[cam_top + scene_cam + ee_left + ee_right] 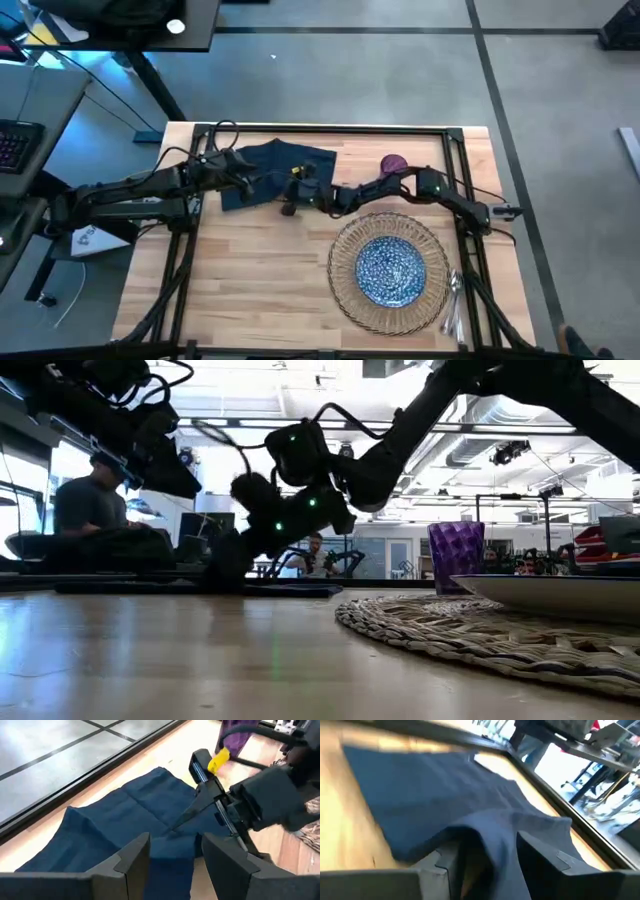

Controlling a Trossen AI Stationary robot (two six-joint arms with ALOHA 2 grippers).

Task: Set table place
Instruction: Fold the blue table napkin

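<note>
The plate [391, 268] sits on the mat [345, 285], cutlery [453, 305] beside it. The napkin [270, 165] lies unplaced beyond the mat; the right gripper [292, 196] is open around its edge, while the left gripper [243, 178] hovers open.

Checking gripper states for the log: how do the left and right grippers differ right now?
The left gripper has open jaws with nothing between them, hovering over the napkin; the right gripper has napkin cloth bunched between its fingers, but is still open around it. The left gripper sits at the napkin's left part, the right gripper at its right edge, nearer the wicker mat. Both are low over the napkin at the table's far side.
</note>
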